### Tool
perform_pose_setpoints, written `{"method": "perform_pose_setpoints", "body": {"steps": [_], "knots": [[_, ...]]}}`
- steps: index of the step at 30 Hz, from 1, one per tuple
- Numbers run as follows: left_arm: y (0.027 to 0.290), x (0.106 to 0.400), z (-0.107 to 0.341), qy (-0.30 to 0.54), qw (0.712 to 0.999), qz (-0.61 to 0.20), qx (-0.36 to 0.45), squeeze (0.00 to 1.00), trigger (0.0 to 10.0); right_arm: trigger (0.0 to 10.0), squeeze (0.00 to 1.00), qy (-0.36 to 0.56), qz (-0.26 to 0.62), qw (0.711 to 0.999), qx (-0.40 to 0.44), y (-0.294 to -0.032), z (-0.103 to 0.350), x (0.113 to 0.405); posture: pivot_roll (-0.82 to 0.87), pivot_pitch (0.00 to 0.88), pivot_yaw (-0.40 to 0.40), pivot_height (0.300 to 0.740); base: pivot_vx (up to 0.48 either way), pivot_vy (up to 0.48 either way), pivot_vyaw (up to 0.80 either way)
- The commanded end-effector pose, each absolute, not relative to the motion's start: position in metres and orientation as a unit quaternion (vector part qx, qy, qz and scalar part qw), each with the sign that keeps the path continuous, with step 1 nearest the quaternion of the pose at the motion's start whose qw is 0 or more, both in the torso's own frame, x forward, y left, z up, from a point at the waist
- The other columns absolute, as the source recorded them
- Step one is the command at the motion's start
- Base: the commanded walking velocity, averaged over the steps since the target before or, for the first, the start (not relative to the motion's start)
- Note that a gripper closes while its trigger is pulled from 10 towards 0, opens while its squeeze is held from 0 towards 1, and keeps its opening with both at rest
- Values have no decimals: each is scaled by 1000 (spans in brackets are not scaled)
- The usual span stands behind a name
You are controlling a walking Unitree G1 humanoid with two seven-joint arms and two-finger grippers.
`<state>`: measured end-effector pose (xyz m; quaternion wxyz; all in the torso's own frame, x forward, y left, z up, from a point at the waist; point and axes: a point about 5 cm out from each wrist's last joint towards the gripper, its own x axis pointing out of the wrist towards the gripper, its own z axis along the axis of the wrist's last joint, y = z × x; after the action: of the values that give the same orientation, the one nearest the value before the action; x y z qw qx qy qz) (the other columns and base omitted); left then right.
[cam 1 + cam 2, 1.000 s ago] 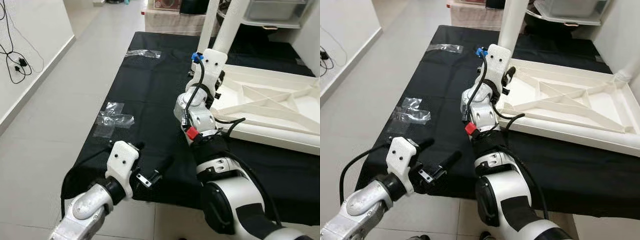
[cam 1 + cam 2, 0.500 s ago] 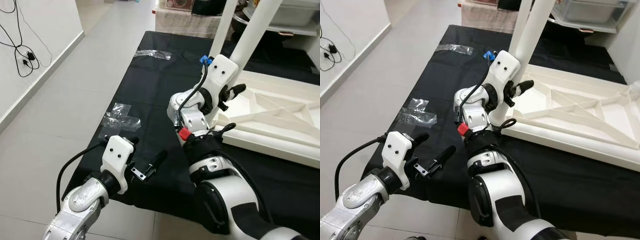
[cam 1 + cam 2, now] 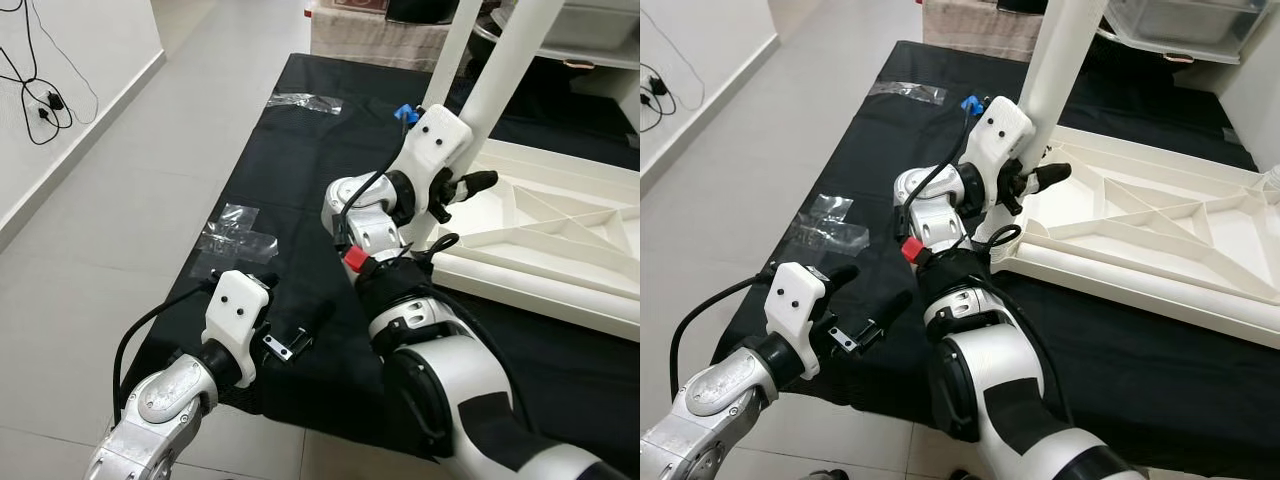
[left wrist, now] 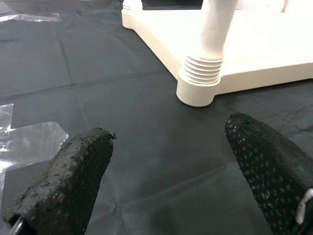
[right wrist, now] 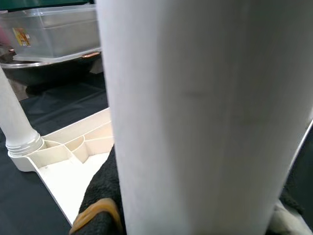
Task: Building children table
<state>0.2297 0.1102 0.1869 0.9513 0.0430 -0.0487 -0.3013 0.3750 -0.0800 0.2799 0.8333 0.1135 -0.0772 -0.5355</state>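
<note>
The white table top (image 3: 560,230) lies upside down on a black cloth (image 3: 290,170). A white table leg (image 3: 505,65) stands upright at its near left corner, and its ribbed collar (image 4: 203,78) sits in the corner socket. My right gripper (image 3: 462,185) is shut on this leg low down; one black finger (image 3: 1052,175) sticks out to the right of it. In the right wrist view the leg (image 5: 195,98) passes between the pads (image 5: 100,193). My left gripper (image 3: 295,320) hovers open over the cloth's near edge, nothing between its fingers (image 4: 63,186).
Strips of clear tape are stuck on the cloth's left side. A small blue piece (image 3: 403,112) sits behind my right wrist. A second white leg (image 3: 452,45) rises further back. Tiled floor (image 3: 110,230) runs along the left, with cables (image 3: 45,100) on the wall.
My right wrist has turned around the leg, and its finger has swung out to the right. The camera has shifted a little. My left arm has barely moved.
</note>
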Motion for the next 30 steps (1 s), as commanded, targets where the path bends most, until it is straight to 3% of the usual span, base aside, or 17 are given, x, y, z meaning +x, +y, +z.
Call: {"method": "perform_pose_setpoints", "body": {"steps": [1, 9, 14, 23, 30], "knots": [[111, 228, 185, -46, 950, -304, 48, 0, 10000, 10000, 0, 17, -558, 822, 108, -91, 241, 376, 185, 227, -83, 740, 0, 0, 0], [110, 229, 186, -47, 951, -303, 47, 0, 10000, 10000, 0, 25, -571, 814, 103, -92, 243, 376, 177, 225, -82, 740, 0, 0, 0], [108, 229, 185, -47, 949, -307, 47, 0, 10000, 10000, 0, 2, -609, 786, 103, -96, 245, 373, 183, 226, -88, 740, 0, 0, 0], [110, 229, 186, -48, 950, -305, 50, 0, 10000, 10000, 0, -27, -592, 793, 139, -92, 255, 373, 178, 231, -86, 740, 0, 0, 0], [107, 230, 183, -47, 949, -307, 47, 0, 10000, 10000, 0, -144, -566, 791, 181, -94, 312, 371, 160, 222, -86, 740, 0, 0, 0]]}}
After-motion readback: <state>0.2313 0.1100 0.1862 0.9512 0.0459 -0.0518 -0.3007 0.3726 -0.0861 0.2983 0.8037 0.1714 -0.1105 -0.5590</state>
